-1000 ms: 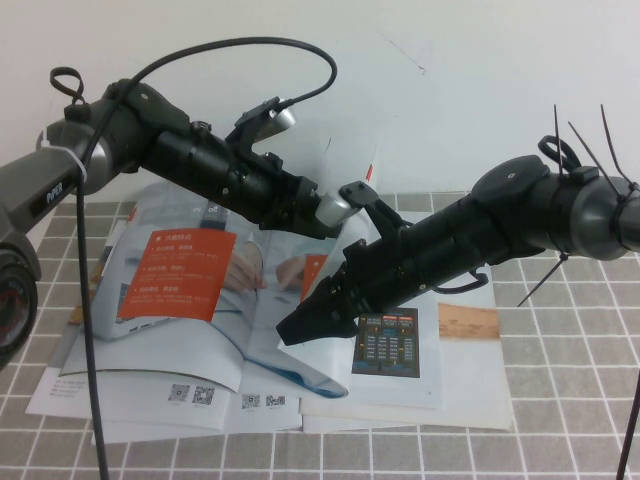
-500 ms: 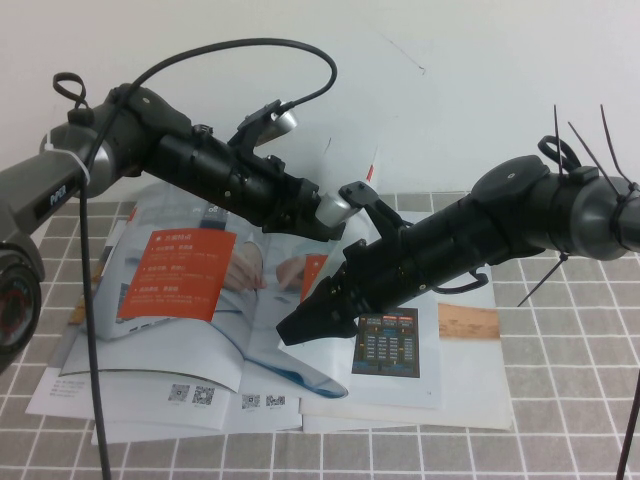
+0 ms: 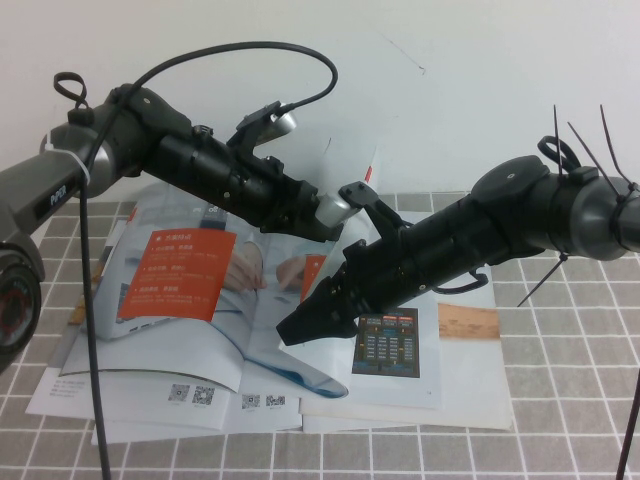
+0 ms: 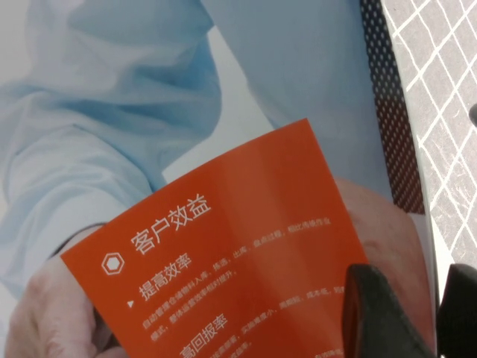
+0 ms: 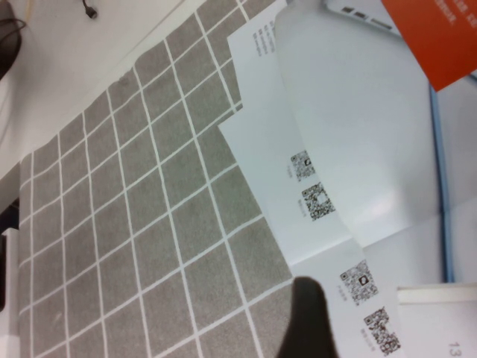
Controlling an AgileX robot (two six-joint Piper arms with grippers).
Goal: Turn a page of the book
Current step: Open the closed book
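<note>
The book point(image 3: 200, 300) lies open on the grey tiled table point(image 3: 560, 400) atop loose white sheets point(image 3: 150, 405). Its thin, glossy page point(image 3: 285, 275) with the blue-shirted figure looks light, limp and slippery; you would best pinch it at a free outer corner. Your left gripper point(image 3: 335, 215) has the raised page's edge between its fingers, slightly open. Your right gripper point(image 3: 295, 328) hangs over the page's lower edge, fingers apart, holding nothing.
</note>
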